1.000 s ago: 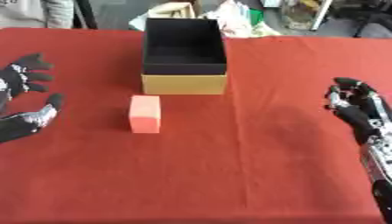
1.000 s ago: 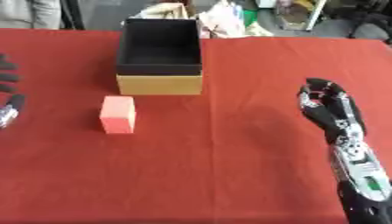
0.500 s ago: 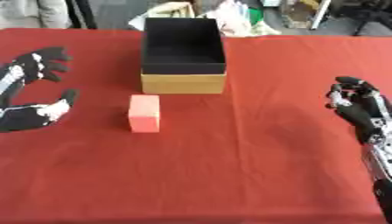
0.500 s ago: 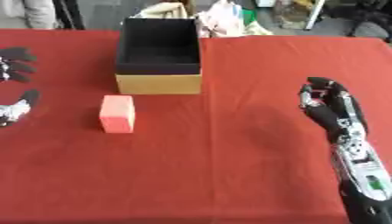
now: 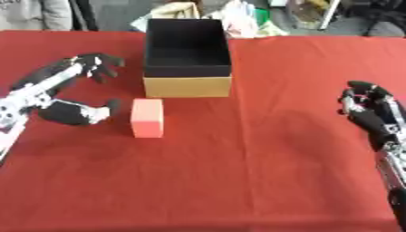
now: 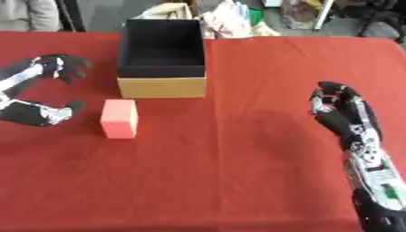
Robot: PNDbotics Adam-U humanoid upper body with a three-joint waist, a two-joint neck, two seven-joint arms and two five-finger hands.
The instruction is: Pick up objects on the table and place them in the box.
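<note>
A salmon-pink block (image 5: 147,117) lies on the red table (image 5: 238,172), just in front of the box. The box (image 5: 187,56) is tan outside and black inside, open at the top, with nothing visible in it. My left hand (image 5: 57,93) hovers just left of the block, open, fingers spread above and thumb (image 5: 94,111) pointing at the block without touching it. At the right edge my right hand (image 6: 341,113) hovers half-closed, fingers curled toward the thumb, far from the block.
Beyond the table's far edge lie bags and clutter (image 5: 238,18), and a person in a grey top (image 5: 36,13) stands at the back left. Red cloth stretches between the block and my right hand.
My left hand has come in from the left edge toward the pink block and spread wide beside it. The block, the box and my right hand have stayed put.
</note>
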